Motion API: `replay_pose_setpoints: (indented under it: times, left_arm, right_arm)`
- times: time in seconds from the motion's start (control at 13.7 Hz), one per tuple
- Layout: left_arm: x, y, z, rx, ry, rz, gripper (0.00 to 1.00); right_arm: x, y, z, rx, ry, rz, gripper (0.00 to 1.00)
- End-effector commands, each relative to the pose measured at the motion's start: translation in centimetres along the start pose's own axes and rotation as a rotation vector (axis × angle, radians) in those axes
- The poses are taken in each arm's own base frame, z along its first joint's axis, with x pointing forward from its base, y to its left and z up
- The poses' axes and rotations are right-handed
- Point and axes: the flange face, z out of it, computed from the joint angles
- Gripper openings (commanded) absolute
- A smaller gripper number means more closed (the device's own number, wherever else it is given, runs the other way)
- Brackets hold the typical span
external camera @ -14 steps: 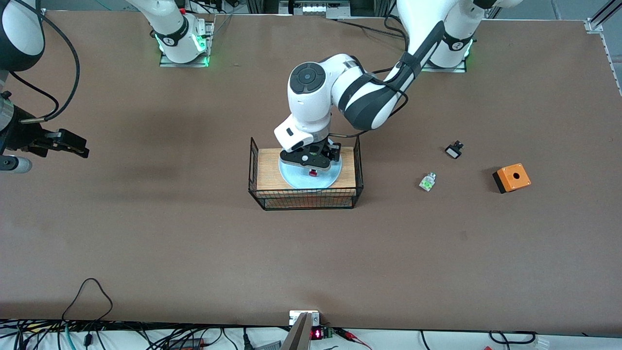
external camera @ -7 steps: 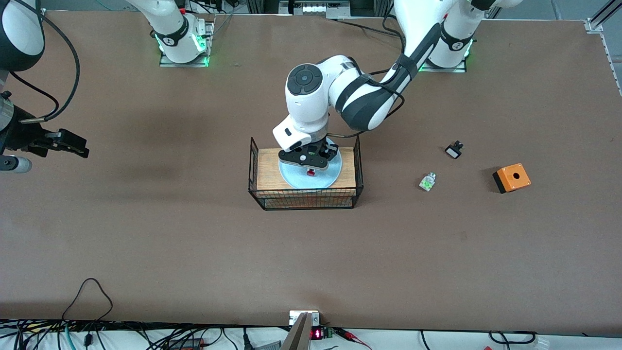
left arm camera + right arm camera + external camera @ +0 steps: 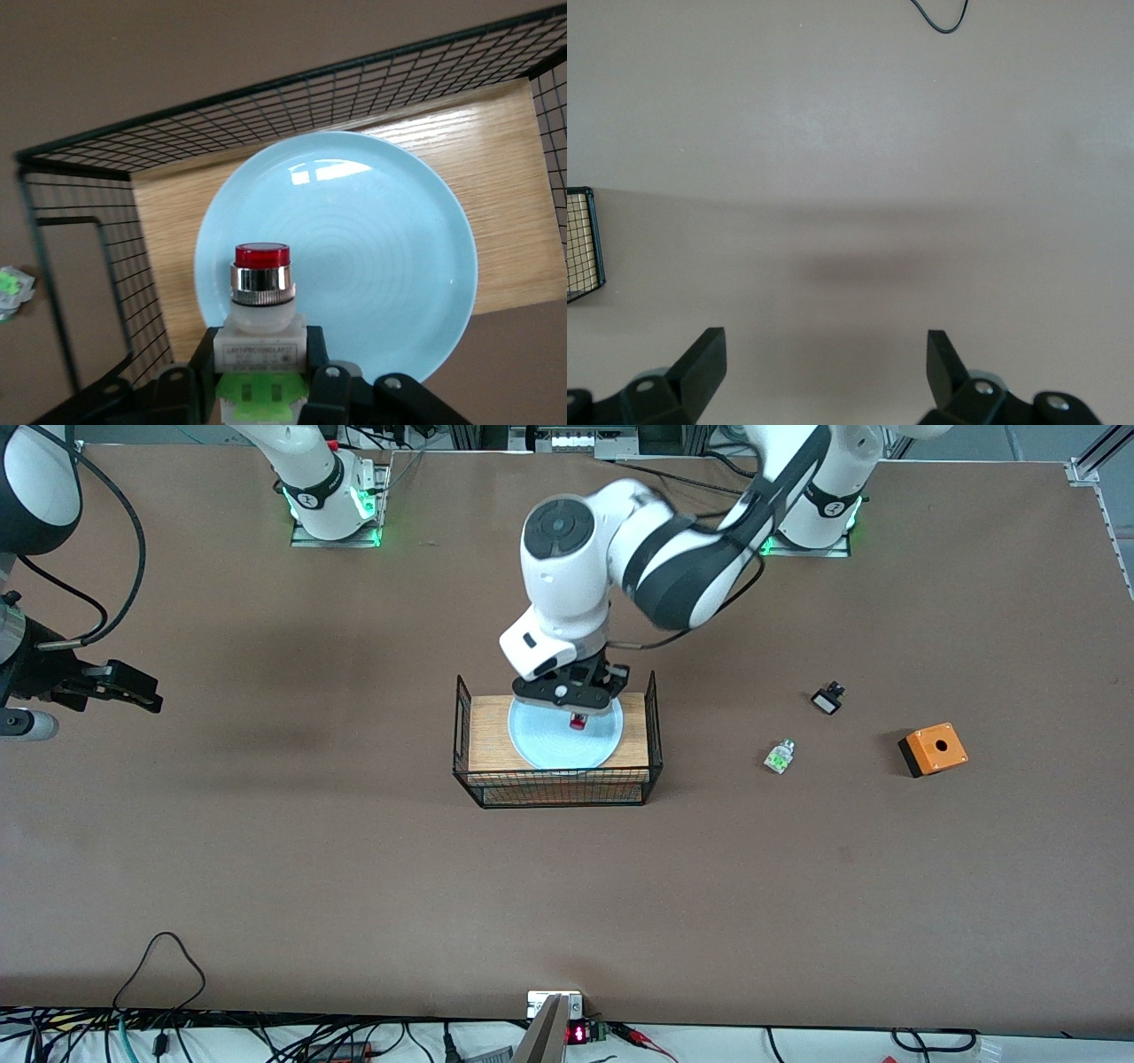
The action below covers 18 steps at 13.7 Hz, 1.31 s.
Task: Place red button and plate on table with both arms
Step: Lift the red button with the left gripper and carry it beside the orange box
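Right end effector [image 3: 146, 691] waits over the table [image 3: 266, 850] edge at the right arm's end, fingers [image 3: 704, 359] spread wide, nothing in them. Left end effector [image 3: 578, 710] is clamped on the red button [image 3: 261, 292] — held in the air over the plate [image 3: 554, 748]. Plate rests on the wood top of the wire basket [image 3: 461, 726] mid-table.

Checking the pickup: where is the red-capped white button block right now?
The red-capped white button block is clamped in the left hand, lifted over the pale blue round plate in the wire basket.
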Motion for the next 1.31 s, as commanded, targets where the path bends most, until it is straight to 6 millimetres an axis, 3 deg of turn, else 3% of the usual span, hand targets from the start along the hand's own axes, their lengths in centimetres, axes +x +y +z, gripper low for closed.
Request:
replay_pose_setpoints:
  times: [0.0,0.29,0.44,0.58,0.73,1.02,1.24]
  left_arm:
    - [-0.7,-4.5,-4.7,0.035,-0.041,-0.061,0.02]
    - [1.6,-14.2,-7.0,0.081,-0.103,-0.136,0.00]
    - [3.2,-20.0,-6.5,0.079,-0.161,0.015,0.00]
    - [5.0,-27.1,-5.5,0.024,-0.199,0.063,0.00]
    - [5.8,-31.8,-4.1,-0.018,-0.228,0.098,0.00]
    - [7.4,-42.1,4.4,-0.081,-0.307,0.151,0.00]
    - [6.7,-45.4,9.1,-0.104,-0.300,0.181,0.00]
  right_arm:
    - [-0.3,-0.1,-0.6,0.000,-0.003,0.001,1.00]
    - [-0.3,-0.1,-0.5,0.000,-0.004,-0.001,1.00]
    - [-0.3,-0.1,-0.5,0.000,-0.003,0.002,1.00]
    - [-0.3,-0.1,-0.5,0.000,-0.003,0.002,1.00]
    - [-0.1,-0.3,-0.1,-0.001,-0.009,0.002,1.00]
    - [-0.4,-0.1,0.2,0.006,-0.038,-0.008,1.00]
    - [-0.9,-1.8,0.0,0.021,-0.064,0.007,1.00]
